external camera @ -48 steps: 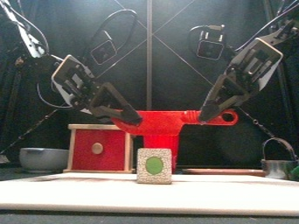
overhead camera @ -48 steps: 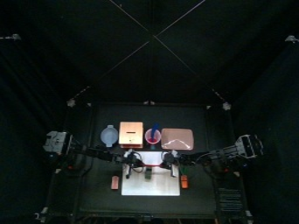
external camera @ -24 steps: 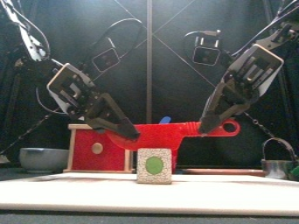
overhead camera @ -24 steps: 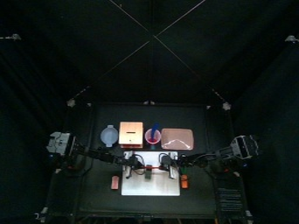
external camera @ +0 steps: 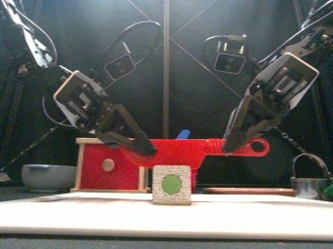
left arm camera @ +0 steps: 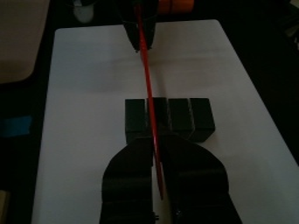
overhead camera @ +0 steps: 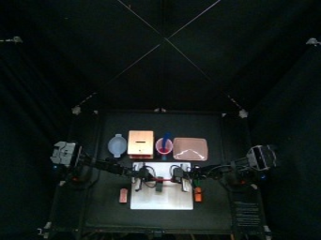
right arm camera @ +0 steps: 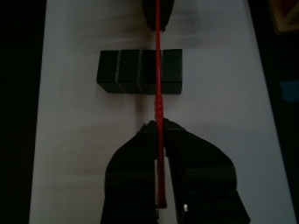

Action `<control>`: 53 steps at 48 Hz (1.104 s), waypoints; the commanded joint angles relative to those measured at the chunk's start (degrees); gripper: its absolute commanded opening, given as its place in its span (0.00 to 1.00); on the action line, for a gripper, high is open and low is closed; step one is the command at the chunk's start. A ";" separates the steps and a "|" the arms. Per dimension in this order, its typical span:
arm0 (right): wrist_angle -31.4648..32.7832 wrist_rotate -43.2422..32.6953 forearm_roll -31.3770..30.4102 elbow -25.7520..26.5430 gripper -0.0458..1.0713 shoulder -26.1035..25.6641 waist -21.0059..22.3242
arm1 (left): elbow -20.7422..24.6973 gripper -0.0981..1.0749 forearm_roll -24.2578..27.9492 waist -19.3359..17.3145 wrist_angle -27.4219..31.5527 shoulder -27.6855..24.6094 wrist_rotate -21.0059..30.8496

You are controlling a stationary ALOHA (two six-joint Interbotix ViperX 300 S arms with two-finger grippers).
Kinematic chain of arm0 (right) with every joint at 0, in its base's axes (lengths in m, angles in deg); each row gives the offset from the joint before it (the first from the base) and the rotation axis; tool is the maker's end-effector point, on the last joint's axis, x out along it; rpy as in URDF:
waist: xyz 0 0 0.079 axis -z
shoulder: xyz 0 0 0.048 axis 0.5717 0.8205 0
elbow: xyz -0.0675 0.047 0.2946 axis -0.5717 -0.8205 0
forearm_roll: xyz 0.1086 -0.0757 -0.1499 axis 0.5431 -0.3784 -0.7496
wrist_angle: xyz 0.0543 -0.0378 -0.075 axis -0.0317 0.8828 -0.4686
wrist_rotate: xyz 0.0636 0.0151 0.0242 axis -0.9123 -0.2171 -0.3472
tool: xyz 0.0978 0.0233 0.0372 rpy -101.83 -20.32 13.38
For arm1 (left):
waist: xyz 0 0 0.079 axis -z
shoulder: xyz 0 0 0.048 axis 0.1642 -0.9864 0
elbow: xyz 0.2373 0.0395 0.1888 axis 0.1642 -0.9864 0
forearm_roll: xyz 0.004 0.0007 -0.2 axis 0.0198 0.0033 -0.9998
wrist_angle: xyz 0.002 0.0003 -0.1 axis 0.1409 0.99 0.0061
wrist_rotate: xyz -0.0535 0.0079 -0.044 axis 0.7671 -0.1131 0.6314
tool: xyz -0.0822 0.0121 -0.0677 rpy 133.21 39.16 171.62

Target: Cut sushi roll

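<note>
Front view shows my left gripper (external camera: 140, 148) and right gripper (external camera: 235, 146) each clamped on one end of the red knife (external camera: 196, 148), centre frame. Below it, low in the frame, the sushi roll (external camera: 172, 184) stands on the white board (external camera: 260, 216).

Two black arms (external camera: 92, 102) — blocky links, looping black cables, grey wrist cameras, rounded black fingers (left arm camera: 163, 179).
</note>
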 commanded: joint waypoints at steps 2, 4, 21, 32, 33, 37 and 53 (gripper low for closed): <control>0.00 0.00 -1.41 0.88 0.33 -2.55 0.79 | 0.35 0.41 0.09 -0.44 0.53 1.14 -0.26; 0.09 0.00 -1.76 0.79 0.33 -2.90 0.97 | 0.26 0.41 0.09 -0.62 0.53 1.23 -0.44; 0.88 0.00 -2.20 1.41 0.33 -1.23 1.85 | 0.44 0.41 -0.09 -1.05 0.53 0.62 -1.85; 1.76 -0.09 -1.41 1.93 0.33 -1.23 1.32 | 0.53 0.41 -0.09 -0.44 1.23 0.79 -1.67; 1.85 -0.09 -1.32 1.93 0.33 -1.23 1.32 | 0.53 0.41 -0.09 -0.35 1.23 0.79 -1.67; 2.20 -0.09 -1.14 2.02 0.33 -1.14 1.05 | 0.53 0.41 -0.18 -0.18 1.23 0.70 -1.67; 2.81 -0.09 -0.97 2.20 0.33 -1.05 0.88 | 0.53 0.41 -0.18 0.00 1.49 0.79 -1.67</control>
